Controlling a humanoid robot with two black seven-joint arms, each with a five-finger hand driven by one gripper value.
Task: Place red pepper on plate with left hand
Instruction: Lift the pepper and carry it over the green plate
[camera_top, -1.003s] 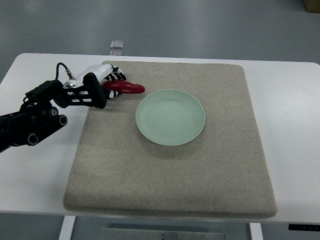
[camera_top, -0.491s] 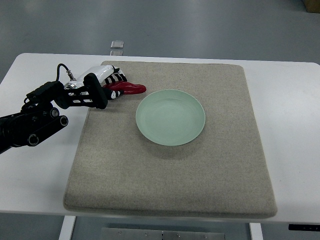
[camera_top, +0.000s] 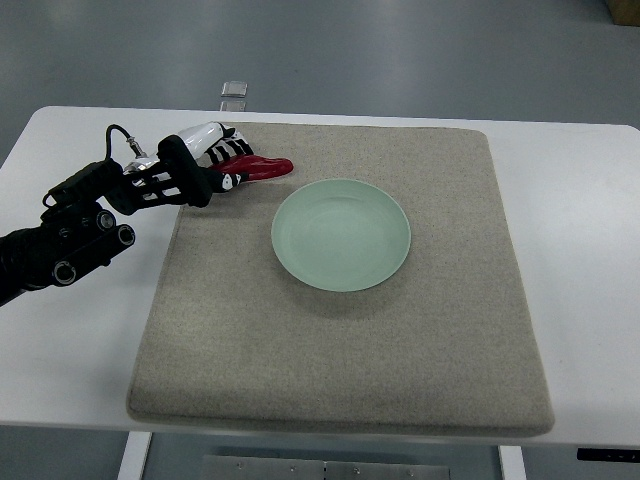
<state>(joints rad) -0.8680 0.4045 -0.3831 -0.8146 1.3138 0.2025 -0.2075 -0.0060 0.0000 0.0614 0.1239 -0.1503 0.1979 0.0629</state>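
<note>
The left hand (camera_top: 222, 160), white shell with black jointed fingers, has those fingers wrapped around the stem end of the red pepper (camera_top: 255, 168). The pepper is glossy and tapered, its tip poking out toward the plate (camera_top: 340, 234), above the coarse beige mat (camera_top: 340, 350) near its far left corner. The plate is round, smooth, pale green, empty, just right of the pepper

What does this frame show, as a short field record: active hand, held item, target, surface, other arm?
active hand: left robot hand, fingers closed on the pepper
held item: red pepper, tip pointing toward the plate, not over it yet
target: pale green plate, holding nothing, on the mat
surface: beige mat on white table
other arm: right arm not in view
</note>
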